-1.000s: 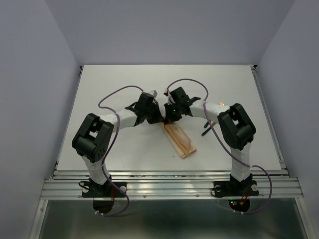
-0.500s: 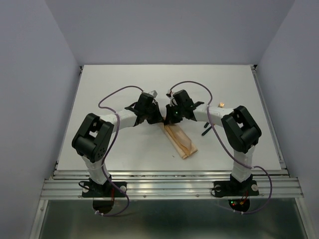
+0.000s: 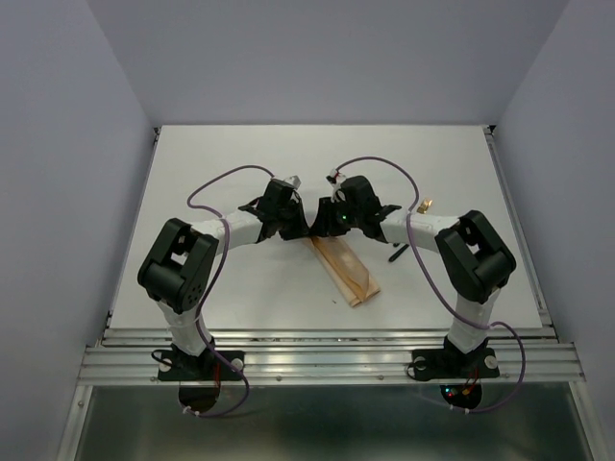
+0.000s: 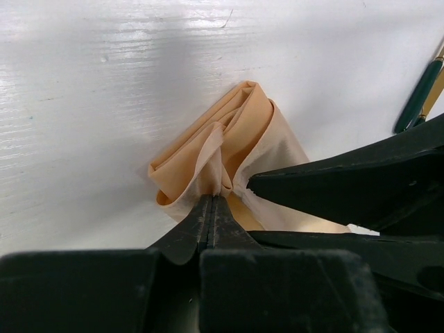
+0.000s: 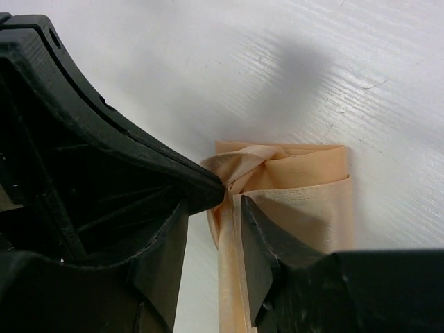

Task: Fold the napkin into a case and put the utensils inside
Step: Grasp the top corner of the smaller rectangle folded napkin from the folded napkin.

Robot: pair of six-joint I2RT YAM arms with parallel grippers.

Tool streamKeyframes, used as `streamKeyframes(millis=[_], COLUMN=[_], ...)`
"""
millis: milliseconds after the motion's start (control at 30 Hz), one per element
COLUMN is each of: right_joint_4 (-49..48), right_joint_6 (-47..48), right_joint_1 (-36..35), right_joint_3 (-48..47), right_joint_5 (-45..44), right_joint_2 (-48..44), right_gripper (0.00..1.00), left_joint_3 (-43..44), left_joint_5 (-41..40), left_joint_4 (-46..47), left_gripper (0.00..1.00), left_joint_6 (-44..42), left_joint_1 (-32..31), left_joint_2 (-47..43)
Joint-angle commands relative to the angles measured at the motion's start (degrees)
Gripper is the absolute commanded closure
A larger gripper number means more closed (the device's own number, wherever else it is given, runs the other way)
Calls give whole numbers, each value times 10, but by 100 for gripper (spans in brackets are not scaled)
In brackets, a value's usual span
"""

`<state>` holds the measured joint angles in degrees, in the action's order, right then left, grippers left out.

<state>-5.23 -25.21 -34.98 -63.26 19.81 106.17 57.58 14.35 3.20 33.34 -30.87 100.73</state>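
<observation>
The peach-orange napkin (image 3: 348, 272) lies as a narrow folded case slanting toward the near right. Both grippers meet at its far end. My left gripper (image 4: 214, 198) is shut, pinching a raised fold of the cloth (image 4: 232, 135). My right gripper (image 5: 216, 201) is open, with a hemmed edge of the napkin (image 5: 305, 184) running between its parted jaws. From above, the left gripper (image 3: 307, 229) and right gripper (image 3: 325, 229) nearly touch. The utensils lie right of the napkin: a gold head (image 3: 426, 205) and a dark handle (image 3: 397, 254). Dark and gold handles (image 4: 418, 97) also show in the left wrist view.
The right arm's purple cable (image 3: 415, 240) arcs over the spot where the utensils lie. Raised rails (image 3: 327, 336) border the white table along its near edge. Grey walls close in the left, right and far sides.
The right arm's elbow has swung out to the right, uncovering the gold utensil head. The right wrist has shifted slightly to the right. The napkin stays where it was.
</observation>
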Motion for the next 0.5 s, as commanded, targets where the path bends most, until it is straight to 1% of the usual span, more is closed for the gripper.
streamKeyframes(millis=[0,100,167,233,267,467], right_joint_4=[-47,-49,-51,-57,-57,-56], right_joint_6=[-12,-12,-14,-24,-26,-34], right_joint_1=[-6,-6,-6,7,17,24], right_joint_3=[4,9,16,28,31,36], right_joint_5=[-5,-15,-37,-47,-46,-25], right_joint_2=[-31,-40,-47,-58,-60,-38], right_gripper=[58,58,65,74,76,81], left_joint_3=[5,4,4,3,3,4], left_joint_5=[0,1,1,1,2,6], left_joint_4=[-1,-1,-1,-1,0,1], left_gripper=[100,100,100,100,100,100], left_joint_6=[-17,-18,-19,-18,-18,-16], left_joint_1=[4,4,5,5,5,6], left_joint_2=[-26,-26,-26,-28,-29,-33])
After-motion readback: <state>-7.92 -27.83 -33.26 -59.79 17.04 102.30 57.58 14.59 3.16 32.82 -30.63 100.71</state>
